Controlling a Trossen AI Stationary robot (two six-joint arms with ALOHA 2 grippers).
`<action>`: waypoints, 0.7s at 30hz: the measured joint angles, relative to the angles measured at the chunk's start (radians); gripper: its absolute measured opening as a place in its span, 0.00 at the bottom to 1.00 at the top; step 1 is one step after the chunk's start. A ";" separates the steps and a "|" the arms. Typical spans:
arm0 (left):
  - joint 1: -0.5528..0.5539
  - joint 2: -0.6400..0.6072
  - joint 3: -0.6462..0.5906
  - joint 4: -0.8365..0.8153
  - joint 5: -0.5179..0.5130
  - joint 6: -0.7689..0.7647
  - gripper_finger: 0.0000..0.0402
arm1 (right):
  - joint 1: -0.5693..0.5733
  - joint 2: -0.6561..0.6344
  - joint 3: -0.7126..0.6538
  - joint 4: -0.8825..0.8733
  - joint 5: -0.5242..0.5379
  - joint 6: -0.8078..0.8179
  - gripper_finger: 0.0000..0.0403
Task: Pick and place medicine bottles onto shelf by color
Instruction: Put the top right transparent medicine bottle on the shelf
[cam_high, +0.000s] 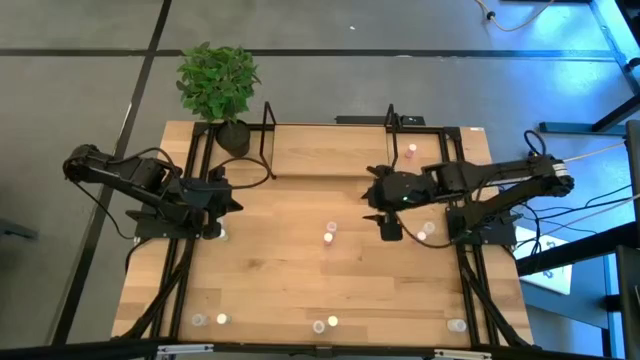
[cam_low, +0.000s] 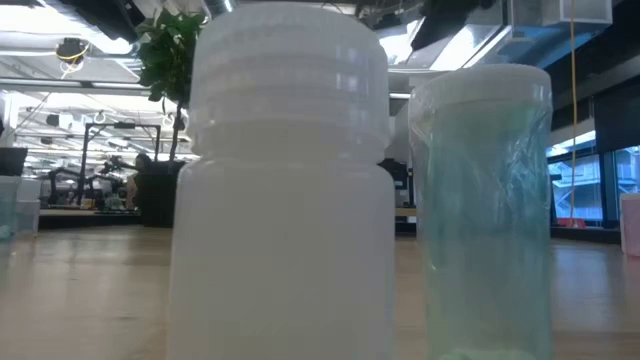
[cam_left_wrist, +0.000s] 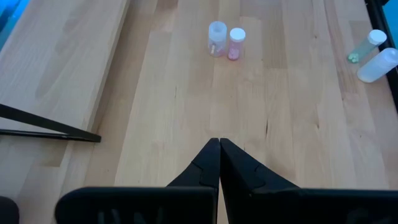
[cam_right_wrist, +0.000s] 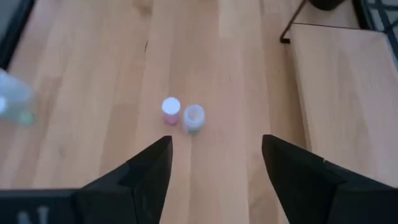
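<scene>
Two medicine bottles stand side by side at mid-table, one pink (cam_right_wrist: 171, 110) (cam_high: 327, 239) and one clear (cam_right_wrist: 194, 118) (cam_high: 331, 228). My right gripper (cam_right_wrist: 216, 144) (cam_high: 370, 200) hangs open above the table, right of this pair and clear of it. My left gripper (cam_left_wrist: 219, 146) (cam_high: 235, 200) is shut on nothing over the table's left part, with the same pair (cam_left_wrist: 227, 42) ahead of it. The shelf (cam_high: 330, 150) stands at the far edge, and its board (cam_right_wrist: 342, 87) shows beside my right gripper.
Two bottles (cam_left_wrist: 373, 56) stand near the right arm's base. Several more stand along the near edge (cam_high: 320, 326), two of them filling the low view (cam_low: 285, 180). A pink one (cam_high: 411, 150) stands by the shelf's right end. A potted plant (cam_high: 218, 85) is at the far left.
</scene>
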 joint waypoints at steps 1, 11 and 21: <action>0.000 0.000 0.000 0.000 0.000 0.000 0.00 | 0.000 0.015 0.000 0.000 -0.001 -0.037 0.62; 0.000 0.000 0.000 0.000 0.000 0.000 0.00 | -0.008 0.174 0.000 0.151 0.126 -0.132 0.62; 0.000 0.000 0.000 0.000 0.000 0.000 0.00 | -0.045 0.292 0.000 0.196 -0.010 -0.132 0.62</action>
